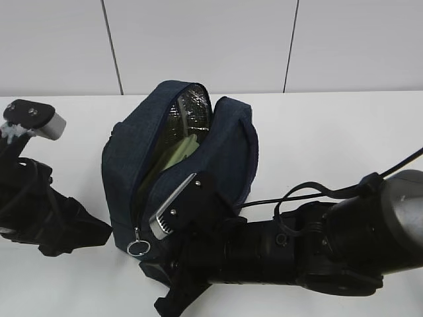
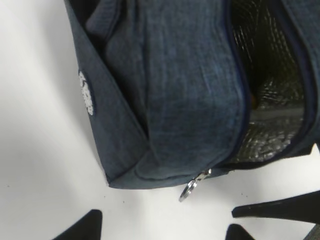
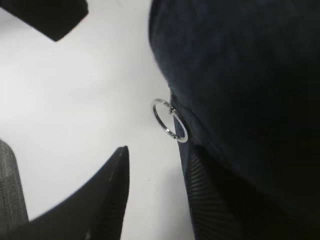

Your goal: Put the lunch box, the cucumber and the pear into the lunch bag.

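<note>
The navy lunch bag [image 1: 175,165] stands open mid-table, showing its silver lining. A pale green lid, the lunch box [image 1: 177,156], shows inside it. The cucumber and the pear are hidden. The bag's metal zipper ring [image 1: 139,247] hangs at its near bottom corner. My left gripper [image 2: 162,222] is open just short of that ring [image 2: 189,189], with only table between its fingertips. My right gripper [image 3: 159,150] is also open and holds nothing. Its right finger [image 3: 210,195] rests against the bag's fabric [image 3: 240,75], with the ring [image 3: 169,120] just ahead of the gap.
The right arm [image 1: 317,251] lies across the table's near right, with a cable looping over it. The left arm [image 1: 39,211] sits at the left edge. One right finger [image 2: 280,207] enters the left wrist view. A white wall stands behind the table.
</note>
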